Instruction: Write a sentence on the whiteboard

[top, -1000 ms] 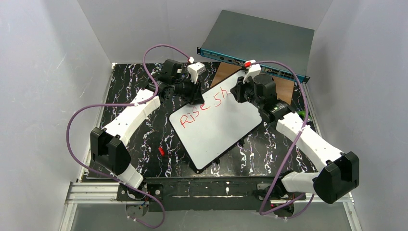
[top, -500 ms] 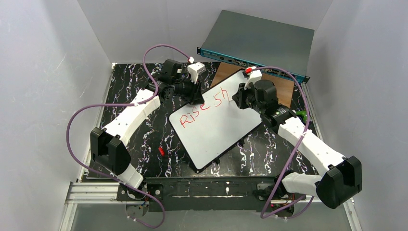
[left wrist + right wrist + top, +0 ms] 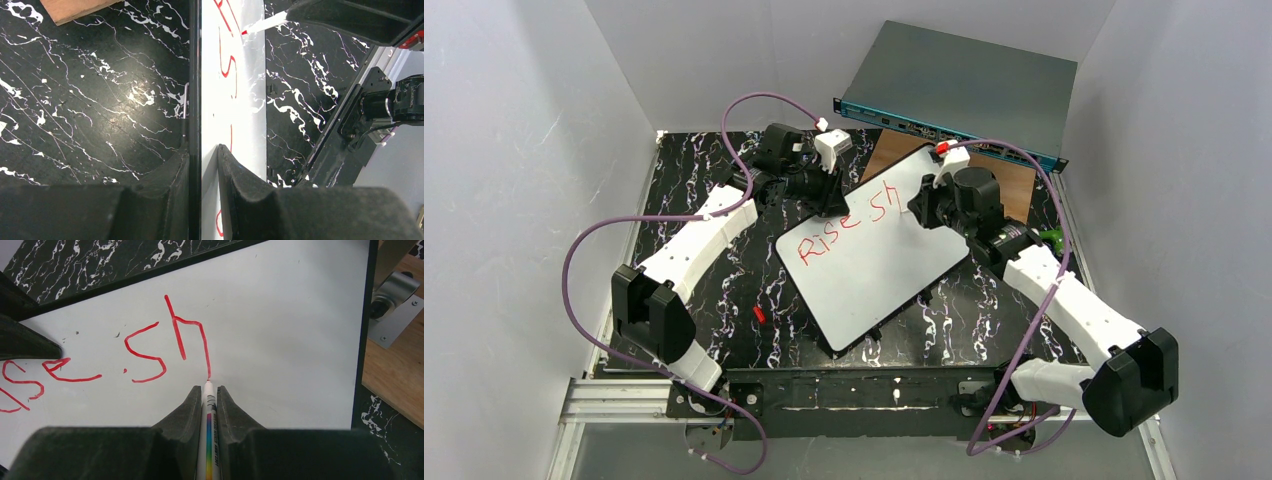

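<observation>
Right fingers (image 3: 186, 407) clench a marker (image 3: 209, 432), its tip at the "h" of the sentence (image 3: 150, 357) on the whiteboard (image 3: 290, 315). Left fingers (image 3: 240, 190) pinch the whiteboard's edge, clear only from that wrist. Overhead, the whiteboard is held tilted over the bench (image 3: 714, 290).

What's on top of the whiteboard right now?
On the whiteboard: red writing reading "Rise sh", the marker tip at the h's foot. The left gripper clamps its edge. The right gripper covers part from above.

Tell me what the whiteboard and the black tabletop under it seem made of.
Whiteboard: glossy white coated panel, perhaps melamine or enamel, judging by its sheen and thin dark edge. Tabletop: black with white veining, marble-look; real stone or printed laminate, cannot tell.
</observation>
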